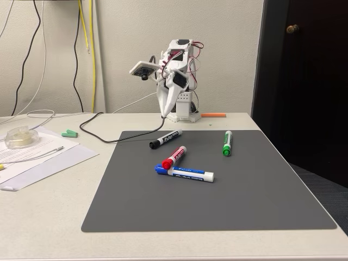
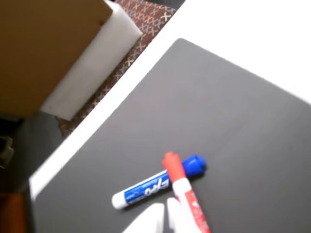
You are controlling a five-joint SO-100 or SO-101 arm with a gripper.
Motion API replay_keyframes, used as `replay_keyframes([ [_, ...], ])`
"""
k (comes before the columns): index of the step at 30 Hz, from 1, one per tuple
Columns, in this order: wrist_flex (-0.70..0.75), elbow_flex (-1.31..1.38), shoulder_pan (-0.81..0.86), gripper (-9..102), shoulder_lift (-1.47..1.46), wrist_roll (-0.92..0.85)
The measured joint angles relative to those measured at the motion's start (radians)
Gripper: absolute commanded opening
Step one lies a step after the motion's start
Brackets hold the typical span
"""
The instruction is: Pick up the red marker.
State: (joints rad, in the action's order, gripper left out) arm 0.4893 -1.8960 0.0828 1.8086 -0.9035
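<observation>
Gripper: the gripper [image 1: 163,113] hangs at the back of the table, its white fingers pointing down with the tips close together. It holds nothing. In the wrist view two pale, blurry tips [image 2: 163,218] show at the bottom edge, right by the red marker.
Arm: the white arm [image 1: 176,76] is folded up on its base, behind the gray mat.
Red marker: the red marker [image 1: 174,157] lies near the middle of the mat [image 1: 217,201], its cap end propped on the blue marker. Its red cap touches the blue marker's cap.
Blue marker: the blue marker [image 1: 185,173] lies just in front of the red one.
Black marker: the black marker [image 1: 165,140] lies behind them, nearer the arm.
Green marker: the green marker [image 1: 227,143] lies off to the right in the fixed view.
Table: papers [image 1: 38,157] and a roll of tape [image 1: 20,137] sit on the left side.
</observation>
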Motion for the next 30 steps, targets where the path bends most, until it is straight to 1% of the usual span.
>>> replay_keyframes([
  [4,0.140,0.147,-0.002,0,-0.097,-0.143],
  [5,0.192,0.198,-0.006,0,-0.124,-0.201],
  [8,0.296,0.258,-0.025,0,-0.170,-0.305],
  [11,0.356,0.268,-0.043,6,-0.212,-0.390],
  [15,0.390,0.273,-0.044,14,-0.261,-0.448],
  [21,0.382,0.273,-0.044,25,-0.345,-0.477],
  [30,0.345,0.275,-0.066,30,-0.402,-0.499],
])
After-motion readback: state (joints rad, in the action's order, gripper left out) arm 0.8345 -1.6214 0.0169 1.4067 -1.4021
